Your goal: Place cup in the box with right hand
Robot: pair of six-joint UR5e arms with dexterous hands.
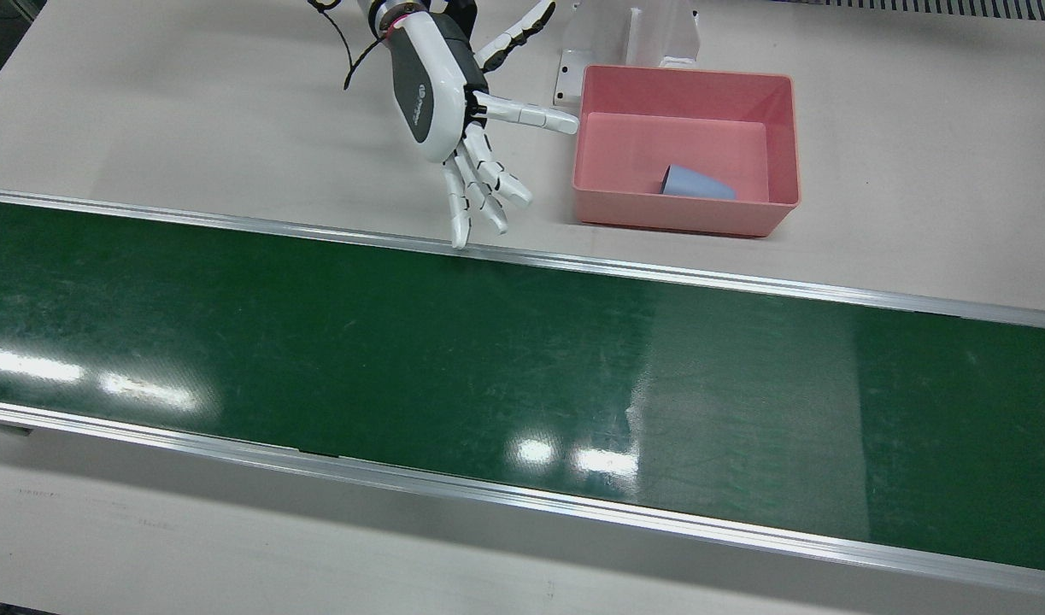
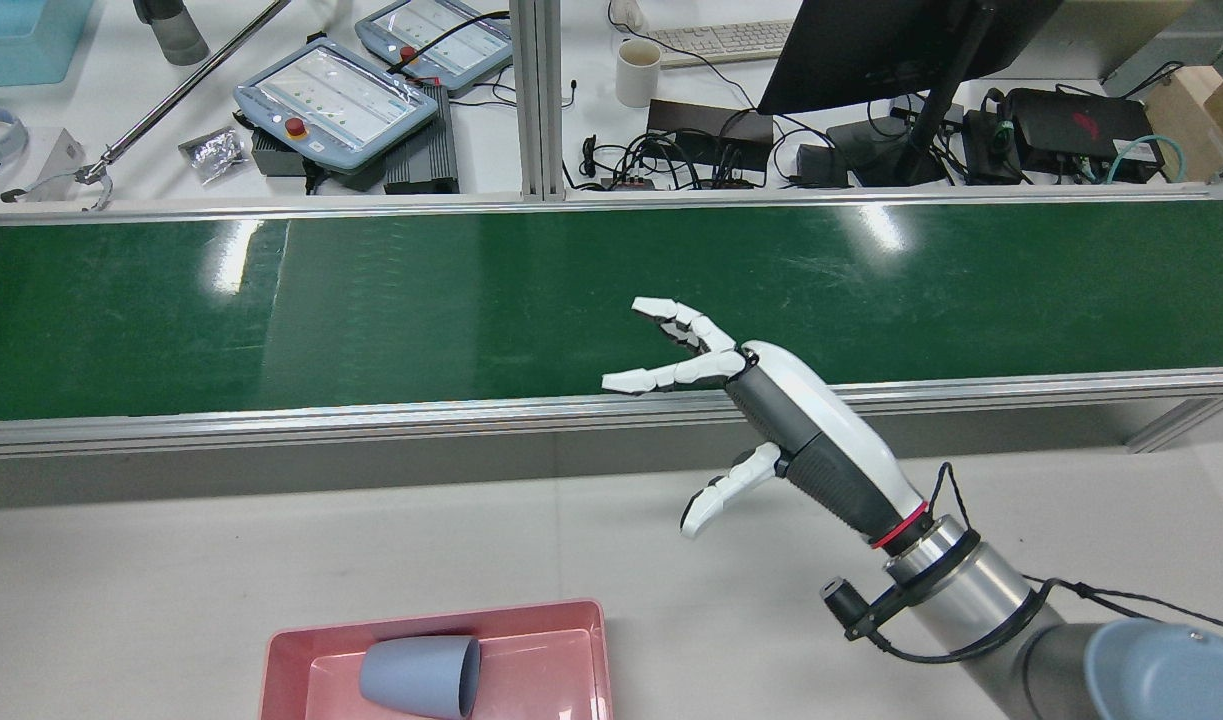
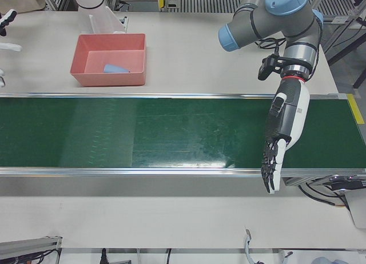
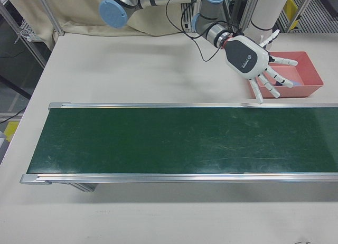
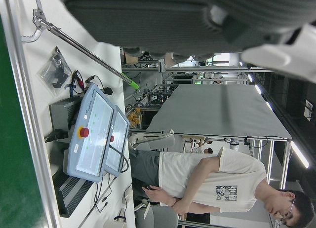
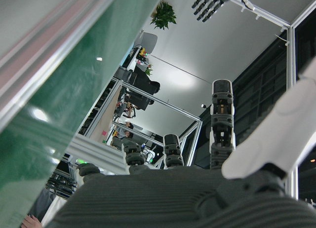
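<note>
Cup (image 1: 698, 183) lies tipped on its side inside the pink box (image 1: 684, 77) near the table's rear edge, my right hand (image 1: 441, 94) empty beside it, fingers (image 1: 475, 184) splayed; a careless sweep could clip the box wall.

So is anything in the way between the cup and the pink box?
No, nothing is. The cup already lies on its side inside the pink box, and the right hand is open beside the box, holding nothing.
</note>
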